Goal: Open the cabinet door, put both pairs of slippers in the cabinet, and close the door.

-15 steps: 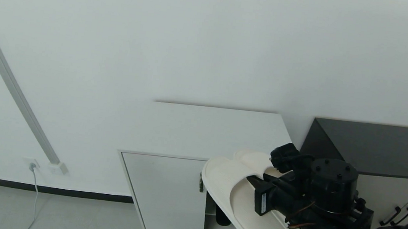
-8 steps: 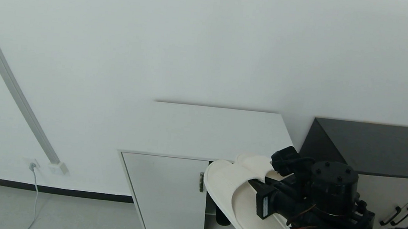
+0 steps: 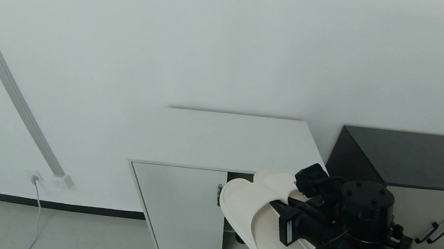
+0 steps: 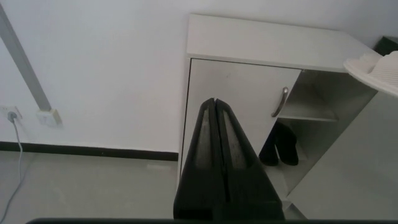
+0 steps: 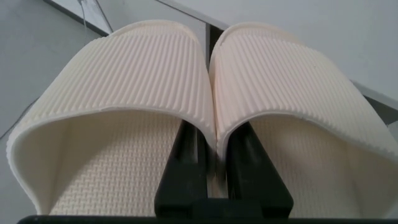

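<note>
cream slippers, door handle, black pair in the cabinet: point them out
cream slippers (image 5: 143, 81): right wrist view, ribbed strap of one.
door handle (image 4: 280, 102): left wrist view, middle of the bar.
black pair (image 4: 288, 148): left wrist view, on one of the two.

The right gripper (image 5: 216, 155) is clamping a pair of cream slippers (image 5: 140, 78) by the inner edges of their ribbed straps, with one black finger (image 5: 185, 155) reaching under each strap. The two slippers are sitting side by side, straps touching and toes pointing away from the wrist. Beyond them, a grey floor (image 5: 31, 68) is meeting a white wall (image 5: 323, 22).
</note>
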### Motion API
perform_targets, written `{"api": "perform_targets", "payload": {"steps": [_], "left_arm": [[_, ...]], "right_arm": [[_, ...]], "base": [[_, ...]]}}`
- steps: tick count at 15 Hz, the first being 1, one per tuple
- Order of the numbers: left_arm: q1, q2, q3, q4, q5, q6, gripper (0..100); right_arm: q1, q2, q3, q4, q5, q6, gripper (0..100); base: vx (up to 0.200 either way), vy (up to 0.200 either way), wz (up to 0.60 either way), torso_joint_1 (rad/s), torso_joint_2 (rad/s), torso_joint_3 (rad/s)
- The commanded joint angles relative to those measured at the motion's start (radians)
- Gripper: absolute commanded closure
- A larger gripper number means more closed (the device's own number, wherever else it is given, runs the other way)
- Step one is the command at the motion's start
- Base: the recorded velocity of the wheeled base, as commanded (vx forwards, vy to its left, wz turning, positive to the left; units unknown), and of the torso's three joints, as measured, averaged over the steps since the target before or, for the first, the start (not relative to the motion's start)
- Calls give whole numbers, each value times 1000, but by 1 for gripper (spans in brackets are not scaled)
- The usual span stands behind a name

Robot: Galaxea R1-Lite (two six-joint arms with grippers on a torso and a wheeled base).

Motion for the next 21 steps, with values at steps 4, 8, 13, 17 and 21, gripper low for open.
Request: {"api": "perform_targets", "payload": {"steps": [4,8,13,17,21], "left_arm": [[0,2,0,0,1,-1,100],[0,0,0,0,1,-1,100],[0,0,0,0,1,-1,100],[0,2,0,0,1,-1,100],[0,0,0,0,1,-1,100]], "right_arm": [[6,-11,8,0,0,-6,100],[7,-9,8,0,2,-4,100],[9,-8,10,0,0,-4,100],[10,-6,17,0,2,-6,100],[10,-3,19,0,2,-6,100]], "base": [[0,0,0,-148,343,192],[0,0,0,-157,371,199],[0,0,0,-179,410,236],[0,0,0,-228,546,310],[0,0,0,-216,543,315]]}}
